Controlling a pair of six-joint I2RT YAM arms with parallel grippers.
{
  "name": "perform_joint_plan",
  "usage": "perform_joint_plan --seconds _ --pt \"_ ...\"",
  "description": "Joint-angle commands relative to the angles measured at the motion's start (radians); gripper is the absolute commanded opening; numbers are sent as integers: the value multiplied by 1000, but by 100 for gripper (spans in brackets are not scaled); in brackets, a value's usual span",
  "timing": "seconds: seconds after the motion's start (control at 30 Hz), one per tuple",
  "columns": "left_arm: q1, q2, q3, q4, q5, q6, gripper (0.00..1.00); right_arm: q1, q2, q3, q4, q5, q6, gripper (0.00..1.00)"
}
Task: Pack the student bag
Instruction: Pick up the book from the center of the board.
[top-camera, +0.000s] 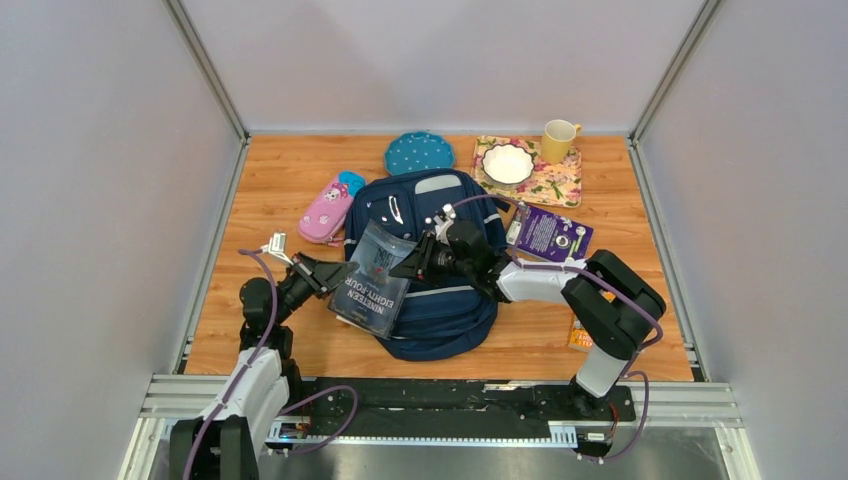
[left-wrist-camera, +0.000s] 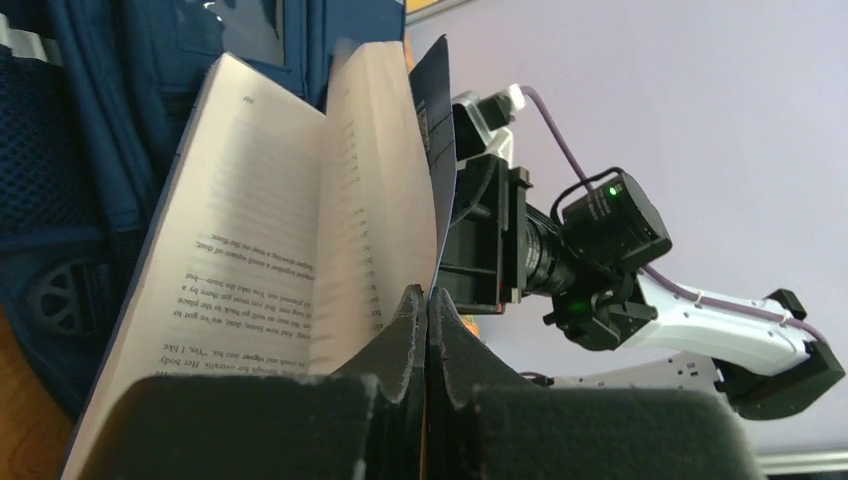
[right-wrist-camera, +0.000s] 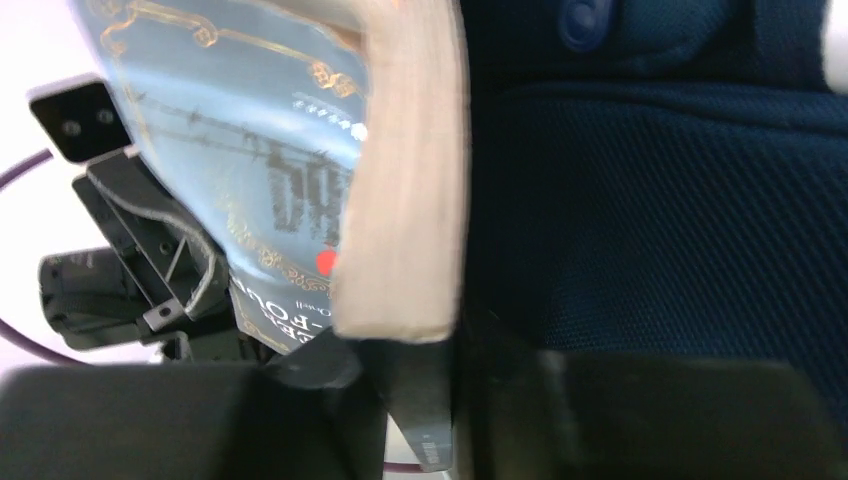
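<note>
The student bag (top-camera: 440, 300) lies flat in the middle of the table, navy blue with a grey top panel. A paperback, Nineteen Eighty-Four (top-camera: 375, 280), is held over the bag's left half. My left gripper (top-camera: 335, 276) is shut on the book's cover at its left edge; in the left wrist view the jaws (left-wrist-camera: 428, 300) pinch the thin cover while the pages (left-wrist-camera: 280, 230) fan open. My right gripper (top-camera: 415, 262) grips the book's right edge. In the right wrist view the page block (right-wrist-camera: 400, 180) sits between its fingers (right-wrist-camera: 400, 350), with the bag's mesh (right-wrist-camera: 650, 200) behind.
A pink pencil case (top-camera: 326, 212) lies left of the bag and a teal dotted pouch (top-camera: 419, 153) behind it. At the back right a floral tray (top-camera: 560, 185) carries a white bowl (top-camera: 508, 163), beside a yellow mug (top-camera: 559, 140). A purple booklet (top-camera: 548, 233) lies right of the bag.
</note>
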Motion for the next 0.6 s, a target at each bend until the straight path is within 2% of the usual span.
perform_joint_plan --seconds 0.0,0.03,0.07,0.1,0.13,0.17,0.2,0.3,0.37,0.53,0.57 --pt "-13 -1 -83 -4 14 70 0 7 -10 16 183 14 11 16" --pt "-13 -5 -66 -93 4 93 5 7 -16 13 183 14 4 10" --pt "-11 -10 -52 -145 1 157 17 7 -23 10 178 11 -6 0" --pt "-13 -25 -48 -205 -3 194 32 7 -31 9 170 9 -15 0" --pt "-13 -38 27 -347 -28 237 51 7 -57 4 160 1 -24 0" --pt "-13 -51 58 -430 -48 334 69 7 -71 3 154 -3 -44 0" --pt "-13 -86 93 -585 -74 382 74 5 -91 -2 150 -18 -55 0" --pt "-13 -160 222 -785 -186 510 74 2 -167 -10 153 -77 -75 0" --pt "-13 -192 290 -819 -229 531 75 2 -226 -2 143 -112 -82 0" --pt "-13 -185 359 -747 -122 504 75 2 -356 21 73 -193 -116 0" --pt "-13 -174 357 -706 -99 458 75 2 -396 27 60 -201 -128 0"
